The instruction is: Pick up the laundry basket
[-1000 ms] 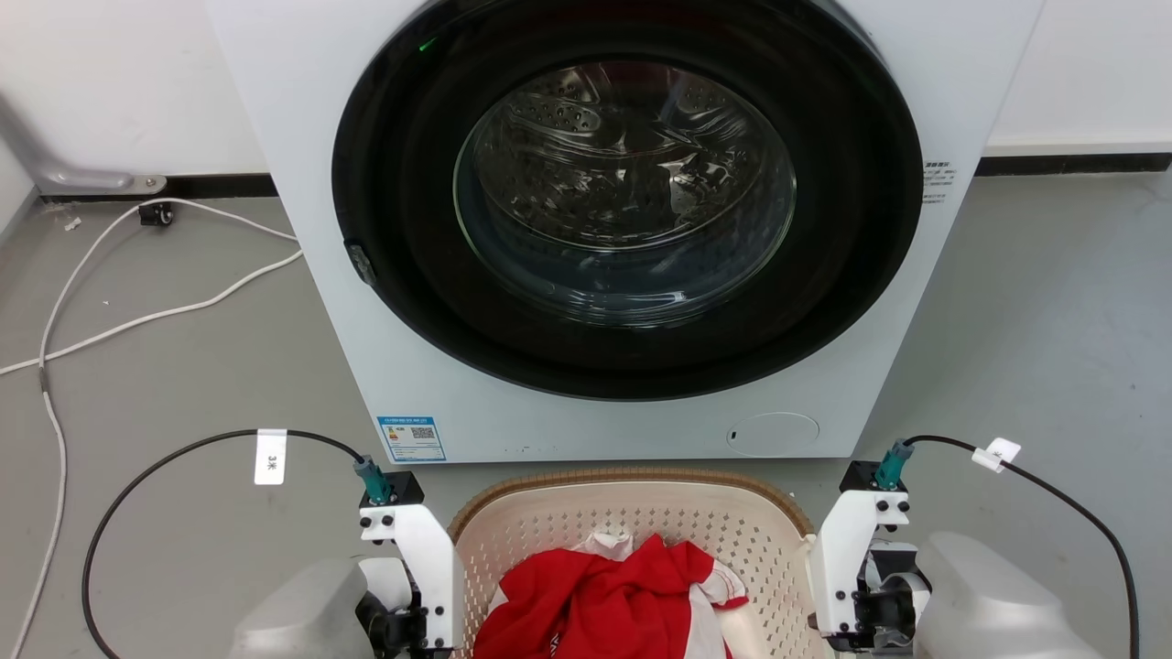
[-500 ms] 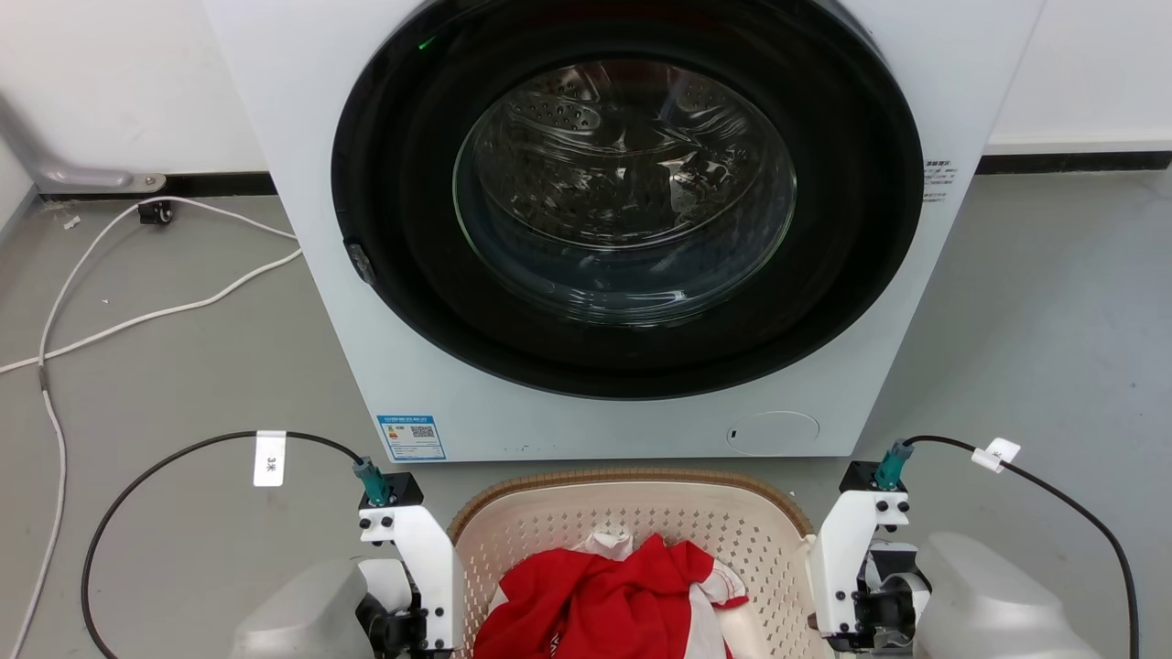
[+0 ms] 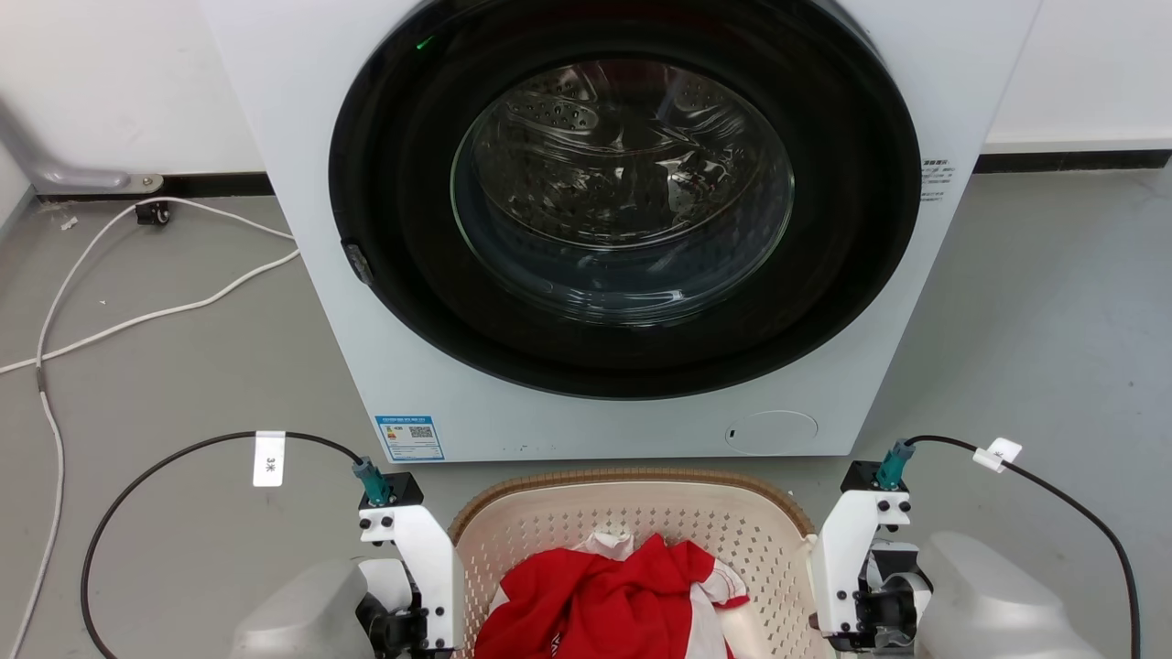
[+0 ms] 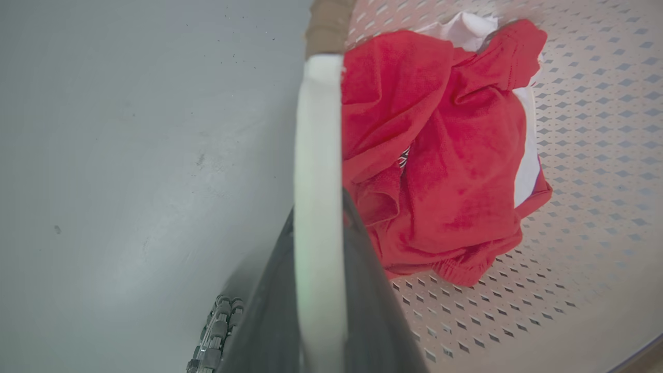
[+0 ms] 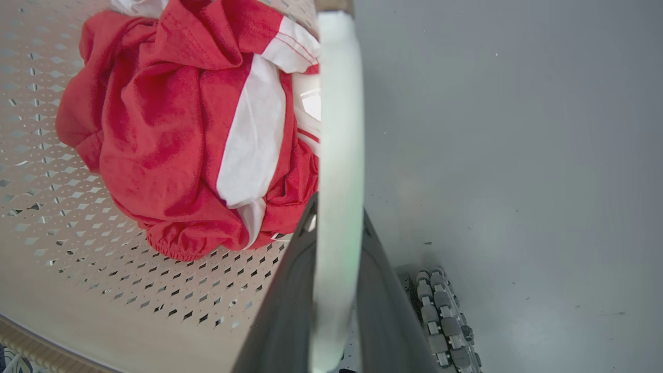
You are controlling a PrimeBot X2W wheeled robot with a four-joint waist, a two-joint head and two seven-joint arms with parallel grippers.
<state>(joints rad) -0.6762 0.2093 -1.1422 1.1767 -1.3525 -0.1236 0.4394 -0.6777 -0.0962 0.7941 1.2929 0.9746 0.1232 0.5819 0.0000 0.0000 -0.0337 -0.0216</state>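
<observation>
Left end effector (image 4: 318, 207) is closed on the white left handle (image 4: 317, 129), one finger on each side; right end effector (image 5: 339, 207) likewise clamps the right handle (image 5: 339, 103). Behind stands a washing machine (image 3: 623, 229). Just before it, between both arms, is the laundry basket (image 3: 549, 526), which contains a red-and-white garment (image 3: 595, 595).

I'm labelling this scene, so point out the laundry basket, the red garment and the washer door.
laundry basket (image 3: 632, 476), head view, brown rim.
red garment (image 4: 440, 155), left wrist view, middle fold.
washer door (image 3: 623, 192), head view, glass.
</observation>
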